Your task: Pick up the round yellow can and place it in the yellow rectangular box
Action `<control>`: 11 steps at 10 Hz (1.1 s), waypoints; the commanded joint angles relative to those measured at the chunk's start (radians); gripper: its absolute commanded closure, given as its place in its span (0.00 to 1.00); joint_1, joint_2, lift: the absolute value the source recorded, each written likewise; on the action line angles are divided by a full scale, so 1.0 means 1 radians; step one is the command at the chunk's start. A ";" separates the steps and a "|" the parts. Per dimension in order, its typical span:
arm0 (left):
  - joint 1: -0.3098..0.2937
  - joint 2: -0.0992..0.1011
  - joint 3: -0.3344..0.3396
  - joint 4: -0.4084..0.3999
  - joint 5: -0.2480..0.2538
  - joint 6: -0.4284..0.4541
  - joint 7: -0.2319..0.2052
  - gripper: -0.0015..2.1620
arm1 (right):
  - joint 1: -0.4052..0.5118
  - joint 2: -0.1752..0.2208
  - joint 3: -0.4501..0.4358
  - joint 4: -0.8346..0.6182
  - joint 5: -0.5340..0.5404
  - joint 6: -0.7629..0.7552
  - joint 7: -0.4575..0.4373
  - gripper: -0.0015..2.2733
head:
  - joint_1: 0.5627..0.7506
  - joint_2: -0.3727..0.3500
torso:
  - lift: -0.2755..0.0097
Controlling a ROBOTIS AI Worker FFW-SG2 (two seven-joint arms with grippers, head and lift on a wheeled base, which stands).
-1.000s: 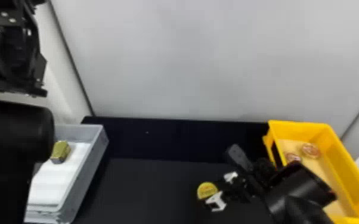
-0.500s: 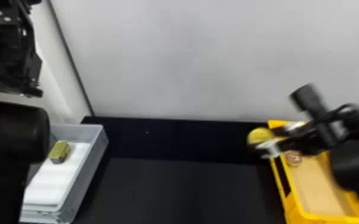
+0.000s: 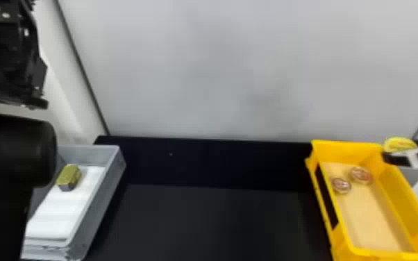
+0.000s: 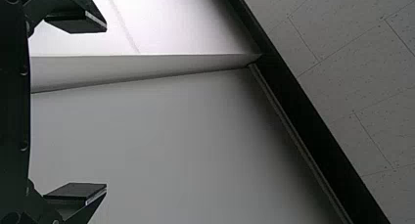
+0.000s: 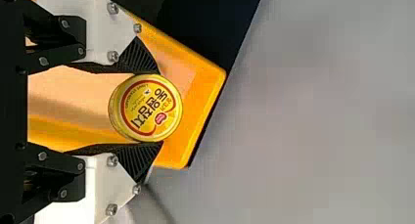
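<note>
My right gripper (image 3: 403, 156) is over the far right corner of the yellow rectangular box (image 3: 392, 194), holding the round yellow can (image 3: 397, 144). In the right wrist view, both fingers of the right gripper (image 5: 155, 108) press on opposite sides of the can (image 5: 145, 108), its printed lid facing the camera and the box (image 5: 205, 94) behind it. The left arm is parked at the left of the head view, its gripper (image 3: 31, 102) raised; in the left wrist view the fingers of that gripper (image 4: 105, 106) stand wide apart with nothing between them.
Two round reddish tins (image 3: 360, 175) lie in the far part of the yellow box. At left, a grey bin (image 3: 113, 173) holds a gold block-shaped can (image 3: 68, 177) on white material. A pale wall (image 3: 218, 69) rises behind the black table (image 3: 211, 222).
My right gripper has carried the can from above the black table, up and rightward to the box's far right corner. The left arm has barely moved.
</note>
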 commanded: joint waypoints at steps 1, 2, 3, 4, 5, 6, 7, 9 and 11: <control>-0.004 0.002 0.000 0.001 -0.001 0.000 -0.001 0.06 | 0.014 0.012 -0.094 0.140 -0.047 -0.097 -0.050 0.27 | 0.53 0.59 | 0.93; -0.005 0.002 0.000 0.001 0.000 0.000 -0.001 0.06 | 0.021 0.029 -0.131 0.203 -0.130 -0.140 -0.140 0.27 | 0.53 0.59 | 0.93; -0.007 0.003 0.000 0.001 -0.001 0.000 -0.001 0.06 | 0.023 0.038 -0.148 0.295 -0.286 -0.186 -0.244 0.27 | 0.53 0.59 | 0.93; -0.008 0.002 0.000 0.001 -0.001 0.000 -0.001 0.06 | 0.023 0.032 -0.135 0.382 -0.423 -0.221 -0.323 0.27 | 0.53 0.59 | 0.93; -0.008 0.002 0.000 -0.001 -0.001 -0.002 -0.001 0.06 | 0.024 0.032 -0.129 0.450 -0.538 -0.252 -0.395 0.27 | 0.53 0.59 | 0.93; -0.013 0.002 -0.006 0.004 -0.001 -0.002 -0.001 0.06 | 0.017 0.029 -0.119 0.526 -0.621 -0.269 -0.439 0.27 | 0.53 0.59 | 0.93; -0.013 0.000 -0.007 0.006 -0.001 -0.005 -0.001 0.06 | 0.000 0.027 -0.096 0.603 -0.676 -0.284 -0.459 0.27 | 0.53 0.59 | 0.93; -0.013 0.000 -0.007 0.009 -0.001 -0.009 -0.001 0.06 | -0.016 0.027 -0.057 0.709 -0.709 -0.307 -0.488 0.27 | 0.53 0.59 | 0.93; -0.015 0.000 -0.007 0.009 -0.001 -0.012 -0.001 0.06 | -0.023 0.027 -0.036 0.789 -0.750 -0.326 -0.519 0.27 | 0.53 0.59 | 0.93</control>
